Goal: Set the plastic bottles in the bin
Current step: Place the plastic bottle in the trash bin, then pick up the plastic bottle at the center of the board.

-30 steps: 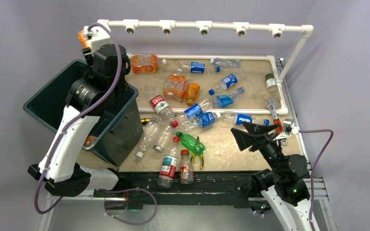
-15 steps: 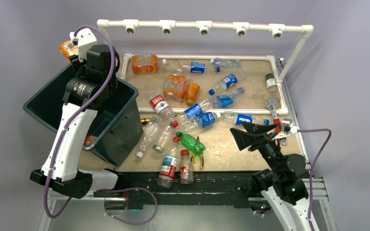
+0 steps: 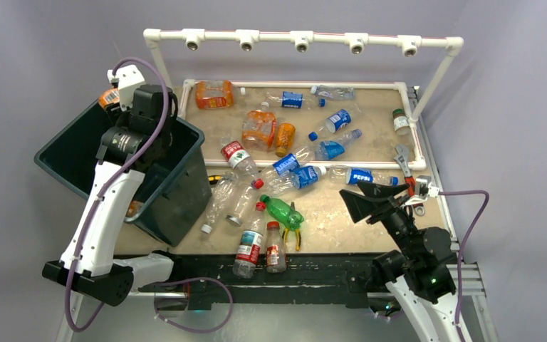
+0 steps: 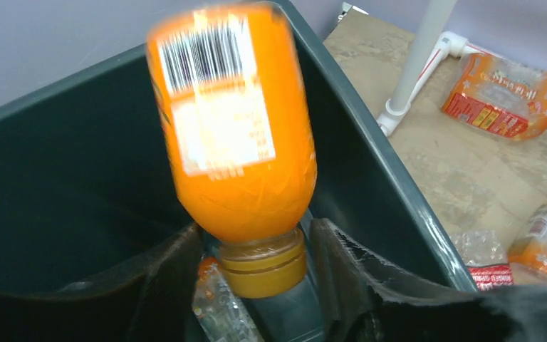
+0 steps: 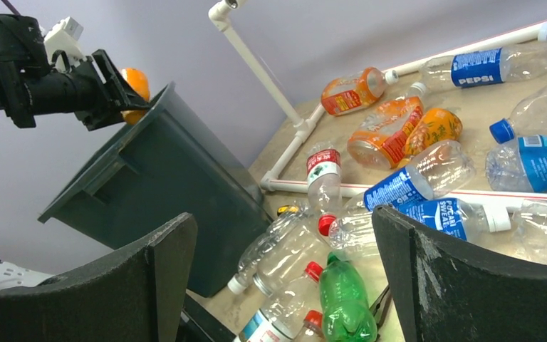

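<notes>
Left wrist view: left end effector is opening, letting the orange bottle go above the bin. The right end effector hangs released above the table.

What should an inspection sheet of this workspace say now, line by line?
Surface: tan table, scuffed.
Job's things: many plastic bottles lie on the table; bin at its left side, at least one bottle inside.
Clutter: yellow-handled pliers near the front edge; wrench at the right rail.
Hands: left hand opening, releasing an orange bottle above the bin; right hand open, empty.
Cables: purple cable on each arm; no snag seen.
Surroundings: white pipe frame overhead; plain walls.
</notes>
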